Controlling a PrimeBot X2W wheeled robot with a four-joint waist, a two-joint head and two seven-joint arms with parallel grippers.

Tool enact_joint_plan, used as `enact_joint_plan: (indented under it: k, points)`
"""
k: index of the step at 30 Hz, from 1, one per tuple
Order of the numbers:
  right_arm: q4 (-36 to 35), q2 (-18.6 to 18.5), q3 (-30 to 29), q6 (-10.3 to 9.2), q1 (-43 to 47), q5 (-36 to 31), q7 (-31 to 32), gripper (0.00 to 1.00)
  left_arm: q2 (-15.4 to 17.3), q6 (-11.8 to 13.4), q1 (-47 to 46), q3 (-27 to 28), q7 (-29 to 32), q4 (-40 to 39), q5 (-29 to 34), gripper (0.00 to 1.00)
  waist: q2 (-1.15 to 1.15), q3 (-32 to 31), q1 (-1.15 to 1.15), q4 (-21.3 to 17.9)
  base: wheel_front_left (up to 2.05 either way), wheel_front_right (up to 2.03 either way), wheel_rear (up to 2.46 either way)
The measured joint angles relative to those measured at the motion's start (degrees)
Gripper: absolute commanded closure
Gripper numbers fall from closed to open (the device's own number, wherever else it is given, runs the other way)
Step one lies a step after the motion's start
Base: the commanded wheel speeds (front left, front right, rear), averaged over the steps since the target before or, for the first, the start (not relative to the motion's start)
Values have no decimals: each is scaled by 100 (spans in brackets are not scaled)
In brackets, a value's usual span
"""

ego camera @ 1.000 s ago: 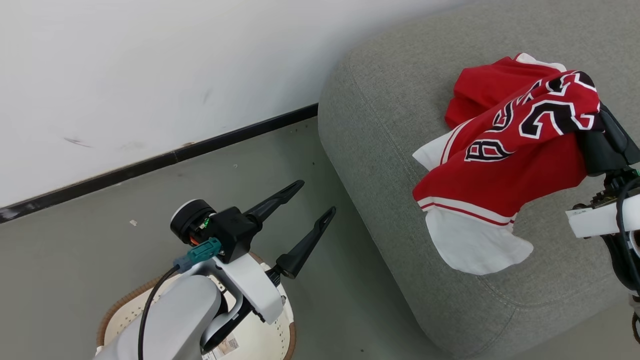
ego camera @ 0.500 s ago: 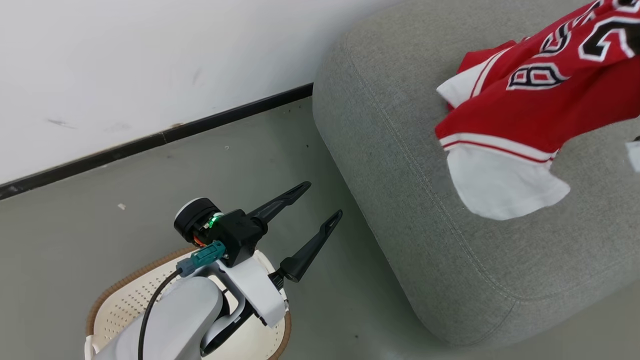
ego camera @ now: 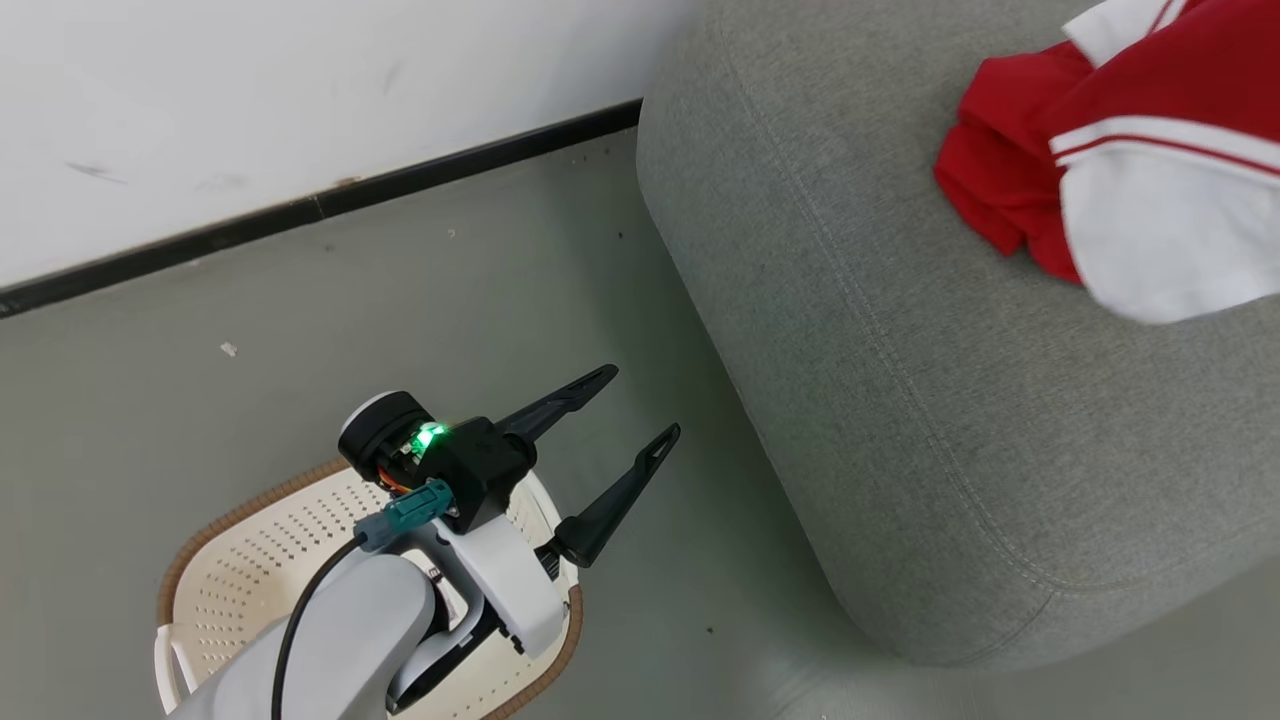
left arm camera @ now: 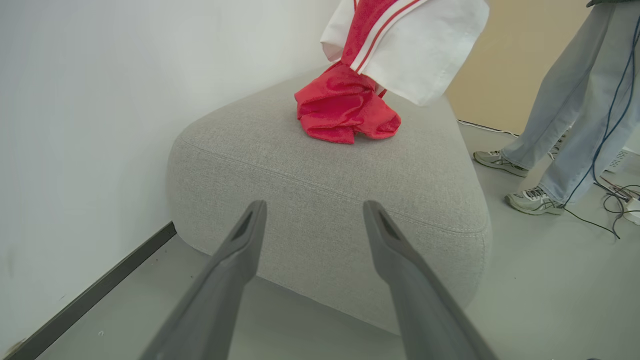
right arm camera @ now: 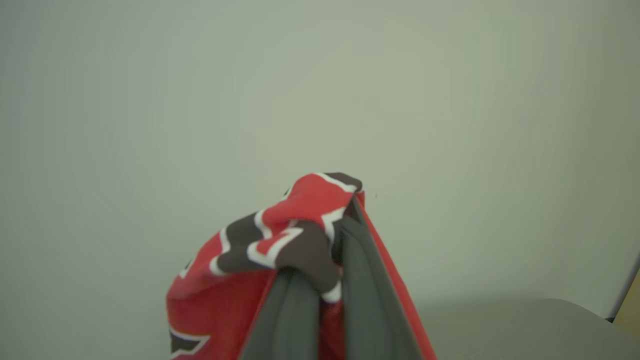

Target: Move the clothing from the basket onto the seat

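Note:
My right gripper (right arm camera: 327,250) is shut on a red garment (right arm camera: 295,225) with black-and-white lettering, bunched around its fingers against a pale wall. That garment's white panel (ego camera: 1165,235) hangs over the grey seat (ego camera: 900,380). Under it the garment's crumpled red lower part lies on the seat, also seen in the left wrist view as a red heap (left arm camera: 345,112) below the hanging white panel (left arm camera: 415,55). My left gripper (ego camera: 638,402) is open and holds nothing, hovering above the cream basket (ego camera: 230,520), fingers pointing at the seat (left arm camera: 310,165). My left forearm hides part of the basket.
Grey floor lies between basket and seat. A white wall with a black skirting strip (ego camera: 330,200) runs behind them. A person's legs and shoes (left arm camera: 560,130) stand on the seat's far side, with cables (left arm camera: 615,195) on the floor there.
The head camera has shifted. The held garment has risen up and to the right over the seat, and my right gripper has left the head view. The left gripper stays open above the basket.

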Motion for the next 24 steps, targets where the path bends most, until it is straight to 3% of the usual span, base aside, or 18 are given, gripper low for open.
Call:
enact_joint_plan:
  k: [5,11,18,24]
  points:
    - [423,-129,-488,0,-402,54,-1,100,98,47,-41,8,116,-146,14,0,0,223,0,47,0,0,0]
    - [850,-287,-337,0,-396,40,-4,100,146,93,-151,58,188,-323,66,0,0,497,0,98,0,0,0]
    - [1845,81,-270,0,591,76,-2,100,272,94,-277,98,310,-485,124,0,0,800,0,120,0,0,0]
    - [2263,349,-258,0,751,144,-1,100,324,94,-382,144,376,-581,166,0,0,1031,0,113,0,0,0]
